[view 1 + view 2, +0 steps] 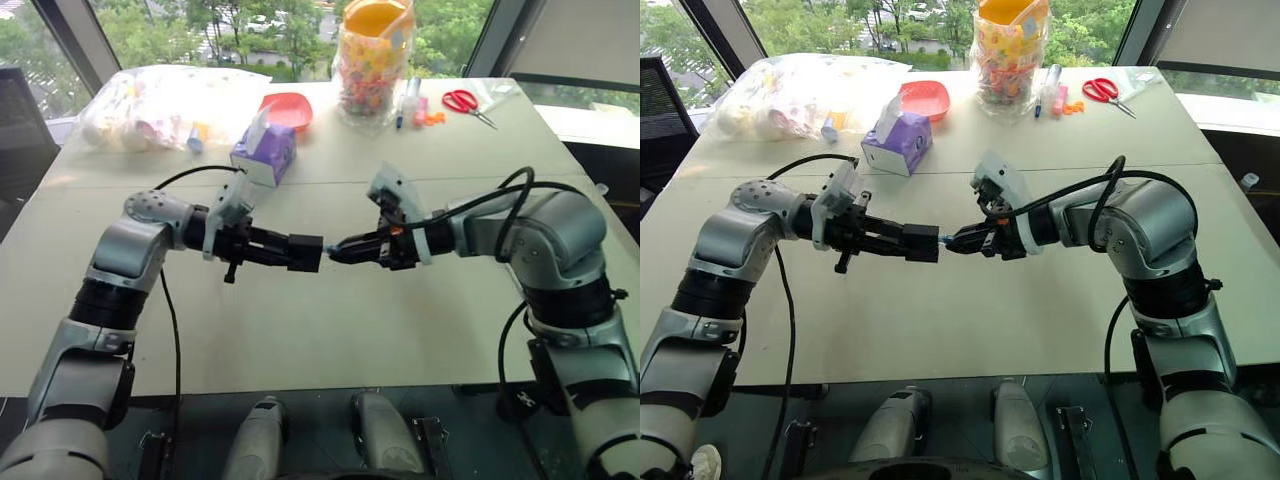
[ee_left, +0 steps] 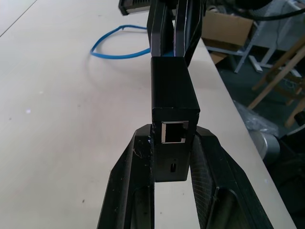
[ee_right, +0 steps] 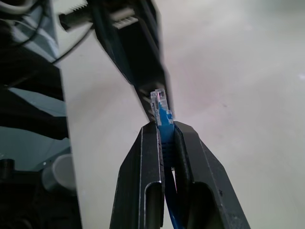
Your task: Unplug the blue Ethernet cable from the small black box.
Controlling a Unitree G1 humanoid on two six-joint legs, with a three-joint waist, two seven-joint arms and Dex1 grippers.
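Bright daylight is admitted through far windows, washing out the pale desk. Soft shadows are cast. In wrist views, near end effector fingers are fairly sharp.

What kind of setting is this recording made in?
Probably an office or lab room set up for robot trials: a large pale table stands by big windows with trees outside, everyday props such as a purple tissue box and red scissors sit on it, and cardboard boxes stand beyond its edge.
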